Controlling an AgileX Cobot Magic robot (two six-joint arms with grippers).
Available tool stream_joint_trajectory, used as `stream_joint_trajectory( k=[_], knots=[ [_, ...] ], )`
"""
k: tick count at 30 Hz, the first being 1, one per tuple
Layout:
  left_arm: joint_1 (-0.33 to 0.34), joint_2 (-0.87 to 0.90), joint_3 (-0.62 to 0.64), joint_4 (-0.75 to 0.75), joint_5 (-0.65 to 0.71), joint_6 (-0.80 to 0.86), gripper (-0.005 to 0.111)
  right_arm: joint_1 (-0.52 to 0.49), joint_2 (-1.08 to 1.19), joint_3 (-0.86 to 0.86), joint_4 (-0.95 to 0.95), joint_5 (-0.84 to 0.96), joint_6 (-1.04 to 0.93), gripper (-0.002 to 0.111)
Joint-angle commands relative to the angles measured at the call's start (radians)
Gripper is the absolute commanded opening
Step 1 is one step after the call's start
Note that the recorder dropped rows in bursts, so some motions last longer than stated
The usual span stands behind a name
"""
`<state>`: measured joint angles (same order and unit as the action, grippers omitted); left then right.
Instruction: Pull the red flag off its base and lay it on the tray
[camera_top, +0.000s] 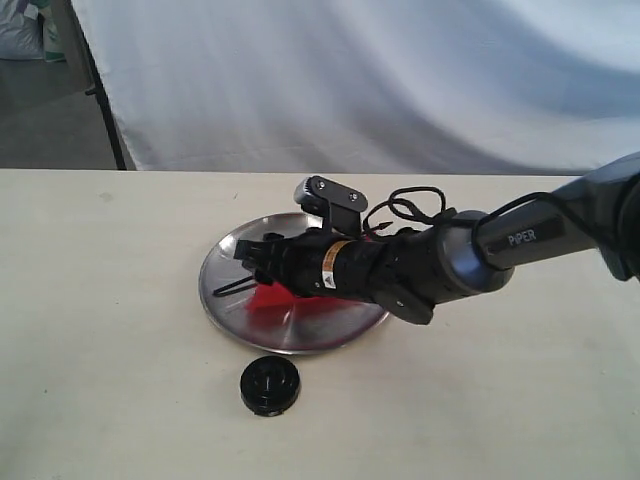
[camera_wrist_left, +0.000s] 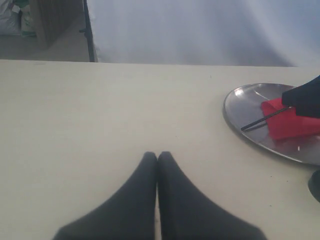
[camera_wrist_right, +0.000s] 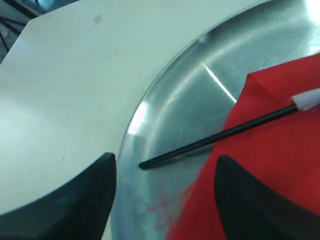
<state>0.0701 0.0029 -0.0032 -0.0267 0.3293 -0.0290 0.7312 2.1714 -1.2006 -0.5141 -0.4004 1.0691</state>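
Observation:
The red flag (camera_top: 268, 297) lies flat in the silver tray (camera_top: 225, 300), its black stick (camera_wrist_right: 215, 136) pointing toward the rim and its white strip (camera_wrist_right: 307, 99) at the cloth end. My right gripper (camera_top: 250, 262) hovers low over the tray, open, one finger by the rim and the other over the cloth, with nothing between them. In the left wrist view the flag (camera_wrist_left: 290, 122) and tray (camera_wrist_left: 250, 105) show far off to the side. The black round base (camera_top: 269, 385) stands on the table in front of the tray. My left gripper (camera_wrist_left: 157, 157) is shut over bare table.
A white cloth backdrop (camera_top: 350, 80) hangs behind the cream table (camera_top: 100, 330). A dark stand leg (camera_top: 105, 110) rises at the back left. The right arm (camera_top: 520, 240) stretches across from the right edge.

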Motion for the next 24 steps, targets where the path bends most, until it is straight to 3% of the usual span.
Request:
stream_joint_trajectory(
  k=[1,7,9,12,15,18,24],
  knots=[
    [0.001,-0.003,0.003,-0.005,-0.005,-0.001,0.0,-0.004,-0.042,-0.001,-0.33,-0.02,0.271,0.056],
    [0.001,-0.003,0.003,-0.005,-0.005,-0.001,0.0,-0.015,-0.23,-0.001,-0.697,-0.259,0.546,0.052],
    [0.001,-0.003,0.003,-0.005,-0.005,-0.001,0.0,-0.02,-0.313,-0.001,-0.802,-0.344,0.56,0.037],
    [0.001,-0.003,0.003,-0.005,-0.005,-0.001,0.0,-0.02,-0.449,-0.001,-1.034,-0.379,0.623,0.002],
    [0.001,-0.003,0.003,-0.005,-0.005,-0.001,0.0,-0.02,-0.57,0.01,-1.222,-0.375,0.784,0.0],
    [0.001,-0.003,0.003,-0.005,-0.005,-0.001,0.0,-0.02,-0.693,0.07,-1.23,-0.281,0.8,-0.001],
    [0.001,-0.003,0.003,-0.005,-0.005,-0.001,0.0,-0.02,-0.933,0.304,-1.23,0.12,0.8,-0.001]
  ],
)
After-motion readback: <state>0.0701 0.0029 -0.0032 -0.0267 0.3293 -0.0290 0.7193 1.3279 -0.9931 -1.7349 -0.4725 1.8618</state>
